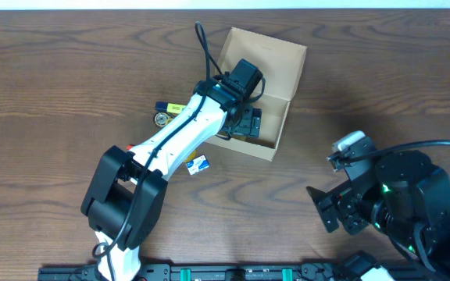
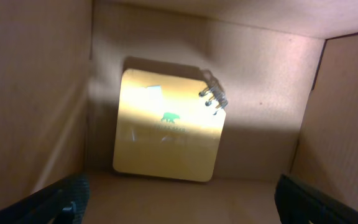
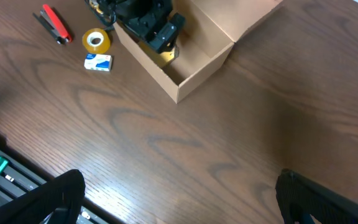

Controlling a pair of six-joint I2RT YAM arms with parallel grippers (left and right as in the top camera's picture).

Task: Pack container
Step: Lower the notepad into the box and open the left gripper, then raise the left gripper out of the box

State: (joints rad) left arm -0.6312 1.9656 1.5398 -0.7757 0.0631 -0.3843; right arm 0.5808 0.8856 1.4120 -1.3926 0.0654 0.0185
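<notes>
While left tool (image 1: 246, 123) hangs open inside container (image 1: 270, 58), notepad (image 2: 166, 127) beneath.

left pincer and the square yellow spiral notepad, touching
Apart. The left wrist view shows the square yellow spiral notepad lying in the tan cardboard box, bare cardboard between it and both fingers of the left pincer.

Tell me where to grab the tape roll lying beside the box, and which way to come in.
Take the tape roll across its outer rim, coming straight down from above. It seems to lie flat with its hole up, so the round wall offers two opposite faces. Keep the fingers clear of the small white and blue packet close beside it.
</notes>
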